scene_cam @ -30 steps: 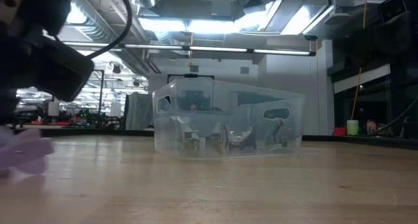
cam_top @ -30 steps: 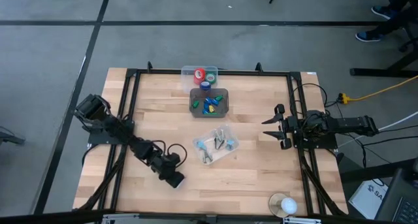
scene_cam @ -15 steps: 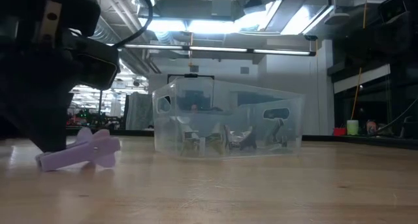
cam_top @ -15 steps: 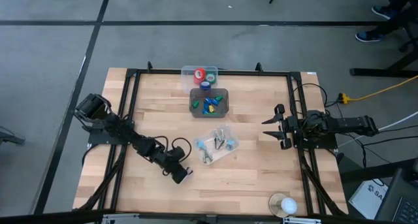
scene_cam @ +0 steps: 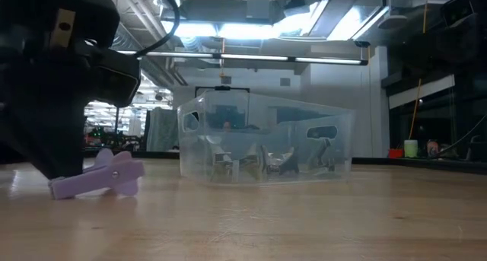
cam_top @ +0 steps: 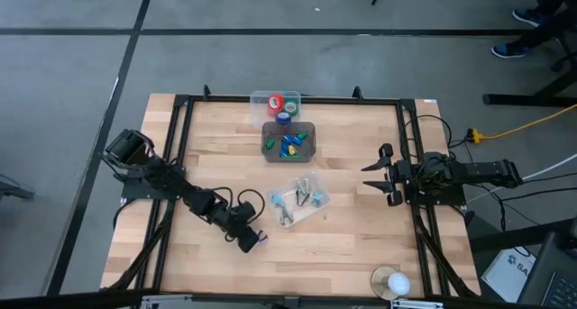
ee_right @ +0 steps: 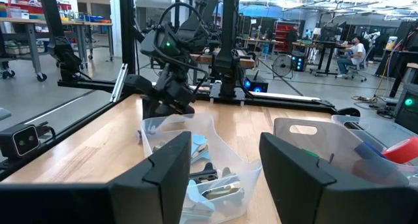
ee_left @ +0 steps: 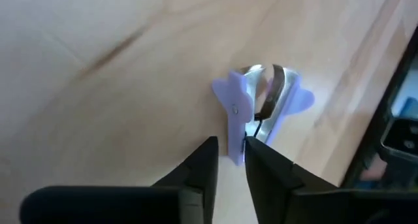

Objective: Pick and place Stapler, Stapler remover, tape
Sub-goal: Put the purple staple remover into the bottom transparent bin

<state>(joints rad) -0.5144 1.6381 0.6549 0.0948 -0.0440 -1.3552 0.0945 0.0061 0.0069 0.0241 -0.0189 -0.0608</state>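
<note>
The purple stapler remover (ee_left: pixel 261 110) lies on the wooden table (cam_top: pixel 361 246), left of centre and toward the near edge. My left gripper (ee_left: pixel 228 162) slants down over it. Its fingers stand a narrow gap apart on either side of one purple handle end. The tape rolls (cam_top: pixel 281 104), red, green and blue, sit in a clear bin at the far edge. A clear bin (cam_top: pixel 299 199) at mid-table holds several small metal and dark pieces; I cannot tell which of them is a stapler. My right gripper (cam_top: pixel 383 174) waits open at the right edge. My left gripper comes from above, slanting down, with one purple handle end (ee_left: pixel 235 136) of the remover between its fingertips. I cannot tell whether the fingers (ee_left: pixel 261 165) touch it. The remover (scene_cam: pixel 99 177) rests on the table.
Between the other two bins, a third dark grey bin (cam_top: pixel 288 140) holds small blue, green and yellow pieces. A white round object (cam_top: pixel 392 282) sits near the front right corner. A black frame (cam_top: pixel 180 147) runs along the table's sides. Bare wood lies in front of the middle bin.
My left gripper has swung a little toward the table's right edge and rolled about its own axis. The purple remover has slid along the table with it and now shows clear beside the fingertips, lying on the wood.
</note>
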